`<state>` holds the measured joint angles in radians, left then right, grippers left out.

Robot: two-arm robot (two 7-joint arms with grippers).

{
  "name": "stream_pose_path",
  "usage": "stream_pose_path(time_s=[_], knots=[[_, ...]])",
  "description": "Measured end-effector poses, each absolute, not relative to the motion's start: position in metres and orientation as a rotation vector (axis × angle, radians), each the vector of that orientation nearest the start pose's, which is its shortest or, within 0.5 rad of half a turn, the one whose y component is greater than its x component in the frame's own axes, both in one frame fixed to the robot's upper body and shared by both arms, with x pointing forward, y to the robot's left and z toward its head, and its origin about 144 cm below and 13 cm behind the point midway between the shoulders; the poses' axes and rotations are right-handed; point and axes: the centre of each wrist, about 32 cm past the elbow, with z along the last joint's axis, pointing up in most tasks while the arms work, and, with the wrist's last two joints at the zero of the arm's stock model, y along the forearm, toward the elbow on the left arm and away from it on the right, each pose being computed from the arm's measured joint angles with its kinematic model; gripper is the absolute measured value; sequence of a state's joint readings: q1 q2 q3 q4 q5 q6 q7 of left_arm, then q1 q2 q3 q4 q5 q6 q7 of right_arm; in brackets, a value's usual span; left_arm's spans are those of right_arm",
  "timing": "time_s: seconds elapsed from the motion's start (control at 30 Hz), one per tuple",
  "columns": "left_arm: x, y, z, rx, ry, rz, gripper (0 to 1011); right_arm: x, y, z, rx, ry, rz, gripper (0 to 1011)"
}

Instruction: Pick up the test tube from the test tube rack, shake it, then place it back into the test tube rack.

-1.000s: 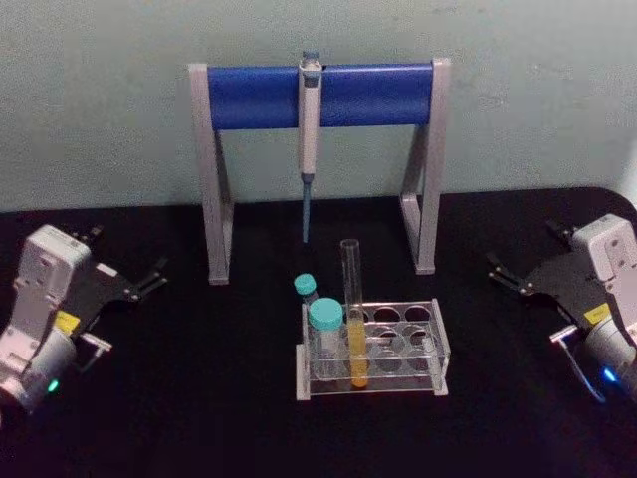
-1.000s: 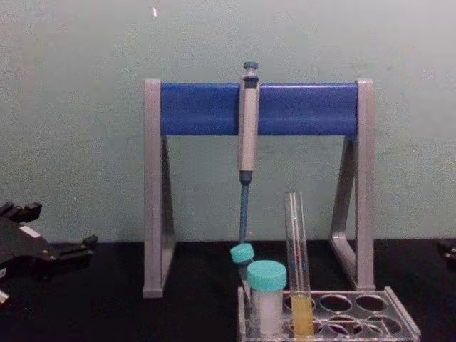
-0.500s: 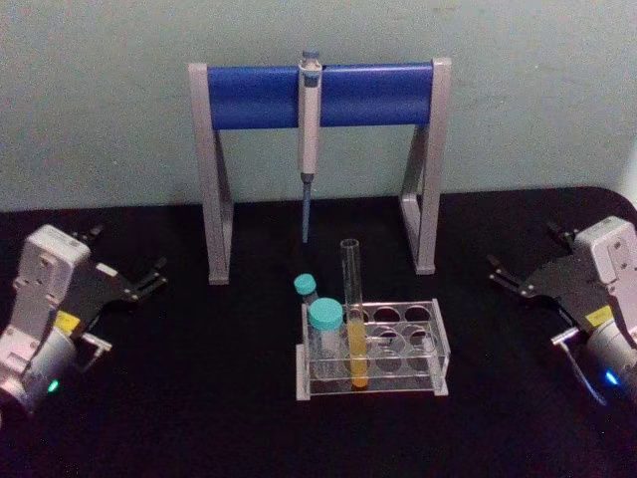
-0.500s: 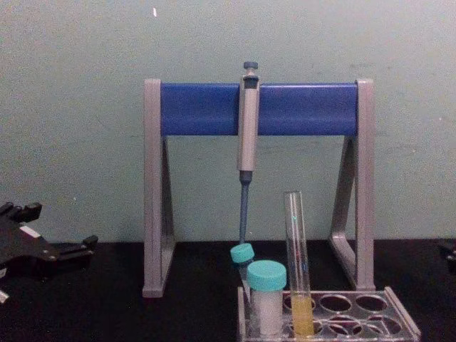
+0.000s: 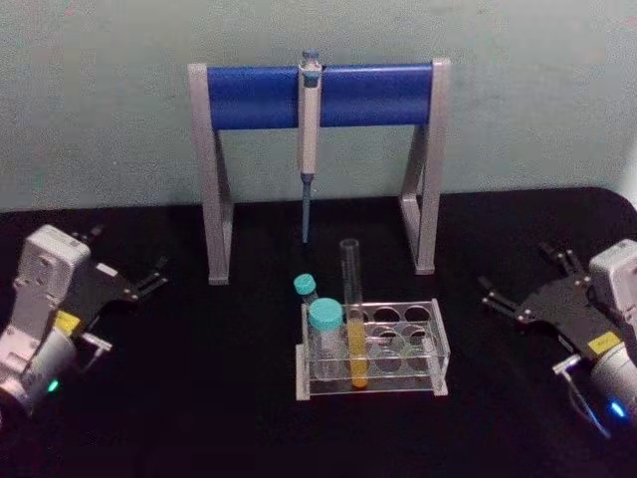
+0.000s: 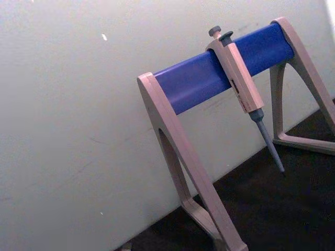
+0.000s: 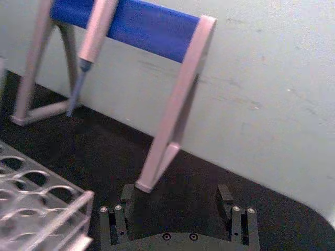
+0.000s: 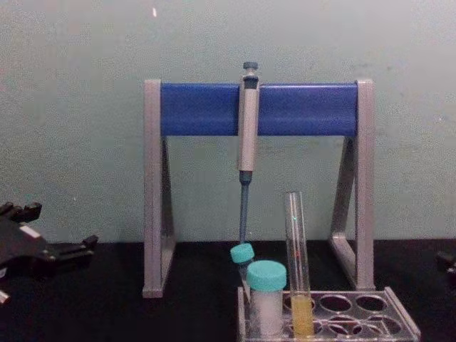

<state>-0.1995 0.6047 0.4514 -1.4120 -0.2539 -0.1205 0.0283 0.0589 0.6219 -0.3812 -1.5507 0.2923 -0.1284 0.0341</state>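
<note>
Test tube (image 5: 349,289) upright in test tube rack (image 5: 439,346); wrist view shows right gripper (image 7: 176,197) spread, left gripper (image 5: 127,253) seemingly spread.

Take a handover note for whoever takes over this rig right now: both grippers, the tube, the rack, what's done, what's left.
Left gripper: open, empty, over the left side of the table.
Right gripper: open, empty, to the right of the rack, not touching it.
Test tube: upright in the rack, next to a teal-capped vial.
Done: nothing; the tube is not yet grasped.
Left: grasp the tube, lift it, shake it, put it back.
</note>
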Motion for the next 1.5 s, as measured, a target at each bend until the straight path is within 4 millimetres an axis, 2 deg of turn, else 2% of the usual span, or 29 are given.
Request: stream_pose_path(time_s=[0.33,0.57,1.17,1.5], knots=[[0.489,0.31,1.14,0.304,-0.285,1.248,1001,0.433,-0.294,1.145,-0.152,-0.147,-1.06,1000],[0.489,0.31,1.14,0.304,-0.285,1.248,1001,0.434,-0.281,1.147,-0.102,-0.083,-0.954,1000],[0.489,0.31,1.14,0.304,-0.285,1.248,1001,0.457,-0.258,1.154,-0.038,0.028,-0.742,1000],[0.489,0.31,1.14,0.304,-0.285,1.248,1002,0.483,-0.243,1.155,-0.033,0.041,-0.692,1000]])
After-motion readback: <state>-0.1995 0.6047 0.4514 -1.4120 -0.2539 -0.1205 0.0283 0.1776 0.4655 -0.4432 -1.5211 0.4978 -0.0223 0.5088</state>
